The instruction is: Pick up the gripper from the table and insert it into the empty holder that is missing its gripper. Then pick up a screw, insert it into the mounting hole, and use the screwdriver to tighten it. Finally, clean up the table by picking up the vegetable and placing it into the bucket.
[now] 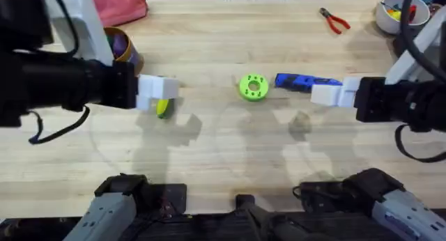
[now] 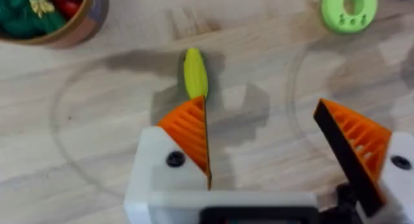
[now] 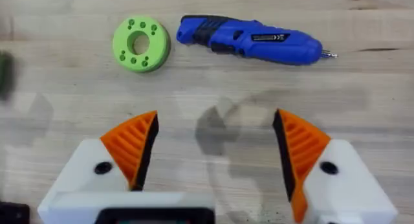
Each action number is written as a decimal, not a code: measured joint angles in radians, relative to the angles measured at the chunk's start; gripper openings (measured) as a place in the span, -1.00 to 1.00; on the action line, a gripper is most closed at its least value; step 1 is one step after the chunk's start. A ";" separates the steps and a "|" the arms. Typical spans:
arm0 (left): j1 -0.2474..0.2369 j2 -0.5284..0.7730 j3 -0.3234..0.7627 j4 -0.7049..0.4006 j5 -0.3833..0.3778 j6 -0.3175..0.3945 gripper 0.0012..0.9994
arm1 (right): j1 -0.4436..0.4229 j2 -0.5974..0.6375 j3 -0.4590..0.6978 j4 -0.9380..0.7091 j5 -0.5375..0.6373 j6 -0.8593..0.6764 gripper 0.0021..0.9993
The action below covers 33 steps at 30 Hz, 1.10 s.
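Left hand [image 2: 262, 143] open just beside the vegetable [image 2: 195, 73], right hand [image 3: 213, 149] open – near the screwdriver [image 3: 249, 39]

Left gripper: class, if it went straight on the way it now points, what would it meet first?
Probably the small oblong yellow-green toy vegetable, lying just ahead of the open left gripper, nearer one finger; height above the table is unclear.

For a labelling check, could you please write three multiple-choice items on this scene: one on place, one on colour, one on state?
1. The blue pen-shaped screwdriver lies beside:
A. the bright green round disc with holes
B. red pliers
C. a white bowl

2. The small oblong vegetable is:
A. purple
B. yellow-green
C. white

3. The left gripper is:
A. shut on the vegetable
B. shut, empty
C. open

Answers: 1 A, the disc sits just off its butt end; 2 B, left wrist view shows it; 3 C, orange pads stand wide apart.
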 joint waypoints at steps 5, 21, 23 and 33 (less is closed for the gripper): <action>0.000 0.102 0.014 -0.067 -0.077 -0.034 0.97 | 0.000 0.000 0.000 0.000 0.000 0.000 0.98; -0.006 0.577 0.014 0.018 -0.183 -0.133 0.97 | 0.000 0.000 0.000 0.000 0.000 0.000 0.99; -0.021 0.608 0.014 0.029 -0.183 -0.132 0.97 | 0.000 0.000 0.000 0.000 0.000 0.000 0.99; -0.058 0.745 0.015 0.123 -0.203 -0.131 0.97 | 0.000 0.000 0.000 0.000 0.000 0.000 0.99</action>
